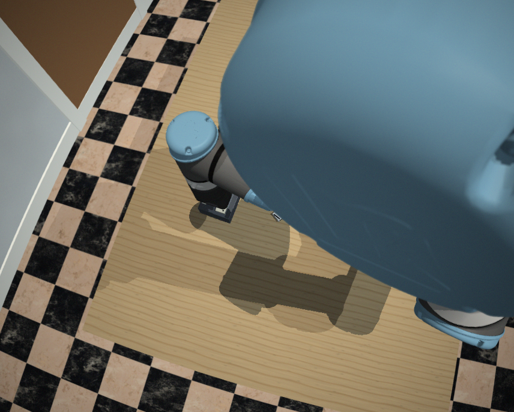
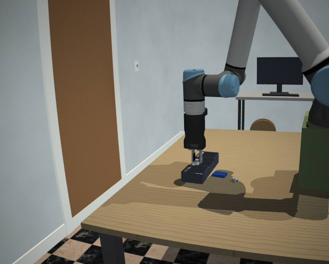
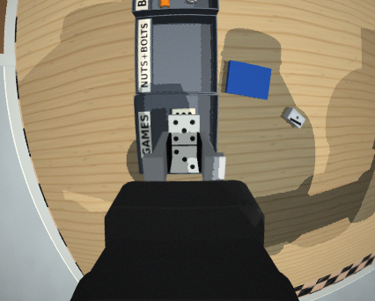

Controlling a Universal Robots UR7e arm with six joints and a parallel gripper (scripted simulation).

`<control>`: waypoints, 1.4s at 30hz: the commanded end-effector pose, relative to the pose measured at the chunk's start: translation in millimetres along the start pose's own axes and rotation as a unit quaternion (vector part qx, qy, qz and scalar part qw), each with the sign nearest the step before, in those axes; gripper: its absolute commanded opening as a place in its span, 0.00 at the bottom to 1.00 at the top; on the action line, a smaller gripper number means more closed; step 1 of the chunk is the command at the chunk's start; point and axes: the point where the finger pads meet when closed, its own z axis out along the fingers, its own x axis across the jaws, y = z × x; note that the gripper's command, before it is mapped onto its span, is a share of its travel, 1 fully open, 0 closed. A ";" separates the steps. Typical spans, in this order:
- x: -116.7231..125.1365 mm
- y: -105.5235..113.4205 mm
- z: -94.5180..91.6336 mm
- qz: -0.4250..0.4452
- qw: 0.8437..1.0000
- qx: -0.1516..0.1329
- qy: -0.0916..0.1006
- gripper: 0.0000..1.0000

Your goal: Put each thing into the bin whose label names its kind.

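My gripper is shut on a white domino with black dots, held over the dark GAMES bin. Another domino lies in that bin, mostly hidden under the held one. The NUTS+BOLTS bin beside it is empty. A third bin, its label cut off after "B", shows at the top edge of the wrist view with an orange item and a metallic one. A blue block and a small grey slotted piece lie on the table.
The three bins stand in a row, touching or nearly so. The wooden table has its edge beyond the label side of the bins. A green pedestal carries the arm at the right. The arm hides much of the top view.
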 end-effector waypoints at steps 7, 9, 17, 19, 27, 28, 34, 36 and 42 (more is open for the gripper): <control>-0.5 0.1 1.5 0.002 1.000 0.000 0.000 0.49; -0.5 0.1 5.5 0.002 1.000 0.000 -0.001 0.49; -0.5 0.1 21.5 0.002 1.000 0.000 -0.001 0.49; -0.5 0.1 23.5 0.002 1.000 0.000 -0.001 0.49; -0.5 0.1 37.5 0.002 1.000 0.000 -0.001 0.49; -0.5 0.1 39.5 0.002 1.000 0.000 -0.001 0.49; -0.6 0.1 43.9 0.002 1.000 0.000 -0.001 0.49; -0.6 0.1 43.9 0.002 1.000 0.000 -0.001 0.49; -0.7 0.1 43.9 0.002 1.000 0.000 -0.001 0.49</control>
